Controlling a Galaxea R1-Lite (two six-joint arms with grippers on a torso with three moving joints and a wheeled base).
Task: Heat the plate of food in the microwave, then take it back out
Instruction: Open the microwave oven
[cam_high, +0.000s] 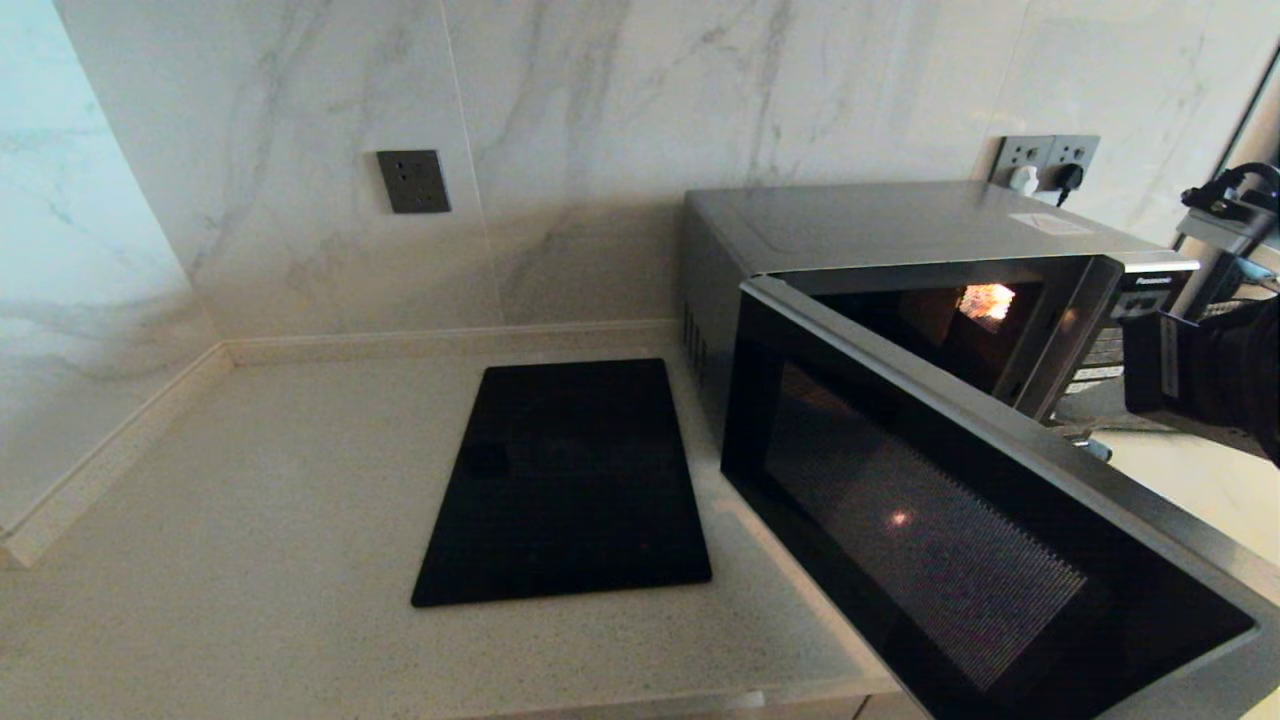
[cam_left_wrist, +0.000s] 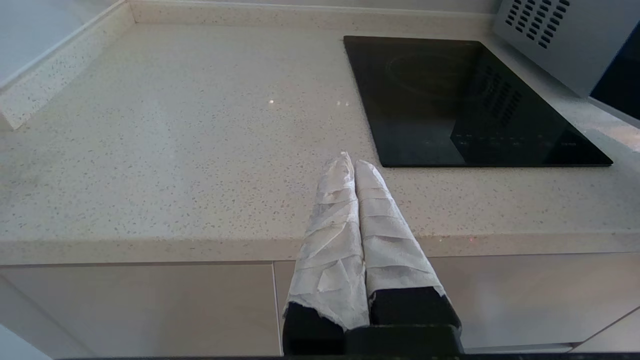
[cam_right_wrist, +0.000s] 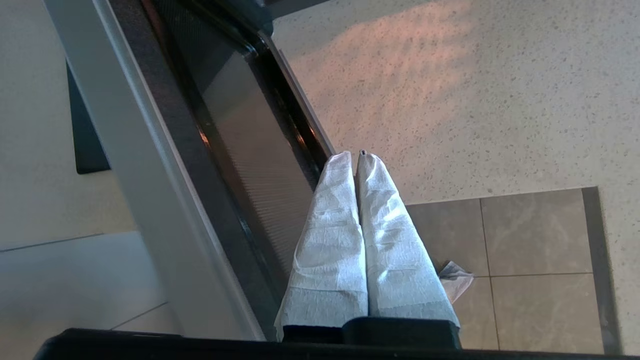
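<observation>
The microwave (cam_high: 880, 225) stands at the right of the counter. Its dark glass door (cam_high: 950, 540) is swung wide open toward me, and an orange light glows inside the cavity. The plate of food is hidden or out of view. My right arm (cam_high: 1200, 370) reaches in from the right edge, beside the button panel. In the right wrist view my right gripper (cam_right_wrist: 354, 156) is shut and empty, its white-wrapped fingers close beside the inner face of the door (cam_right_wrist: 240, 150). My left gripper (cam_left_wrist: 350, 162) is shut and empty, in front of the counter's front edge.
A flat black glass cooktop (cam_high: 570, 480) lies on the speckled counter (cam_high: 250, 480) left of the microwave. Wall sockets (cam_high: 413, 181) sit on the marble backsplash, and another socket holds plugs behind the microwave (cam_high: 1045, 160). A scrap of paper (cam_right_wrist: 455, 280) lies on the floor tiles.
</observation>
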